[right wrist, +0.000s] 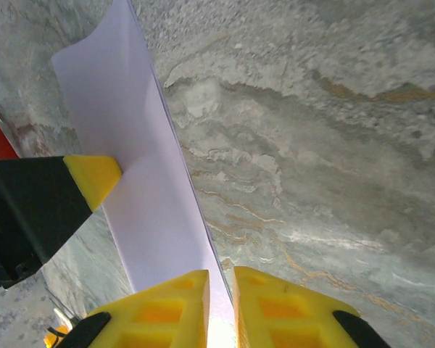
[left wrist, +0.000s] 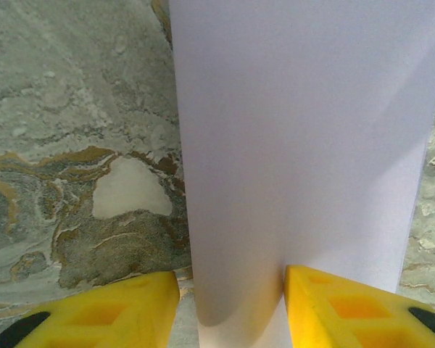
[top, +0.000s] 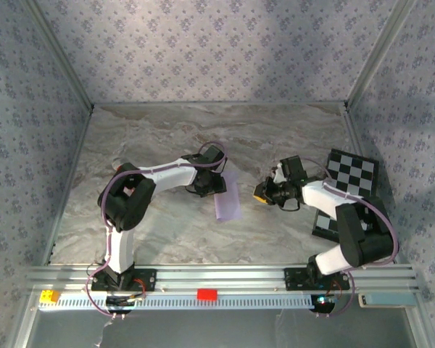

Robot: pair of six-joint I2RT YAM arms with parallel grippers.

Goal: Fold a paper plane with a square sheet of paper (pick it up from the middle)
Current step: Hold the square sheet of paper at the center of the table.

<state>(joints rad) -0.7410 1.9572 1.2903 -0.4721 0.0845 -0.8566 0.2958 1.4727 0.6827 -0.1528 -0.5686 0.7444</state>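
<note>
left gripper (left wrist: pixel 232 308): held square sheet of paper (left wrist: pixel 297 145) aloft, loosely bent
right gripper (right wrist: pixel 221 308): pinched its edge
remaining: all creases

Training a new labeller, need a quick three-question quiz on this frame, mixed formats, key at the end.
1. Multiple choice: the checkered board lies closest to A) the left arm's base, B) the right arm, C) the back wall.
2. True or false: the right gripper stands wide open.
3. Short answer: what stands between the left gripper's yellow fingers?
Key: 1 B. 2 false; the right gripper's fingers are almost together. 3 the square sheet of paper.
</note>
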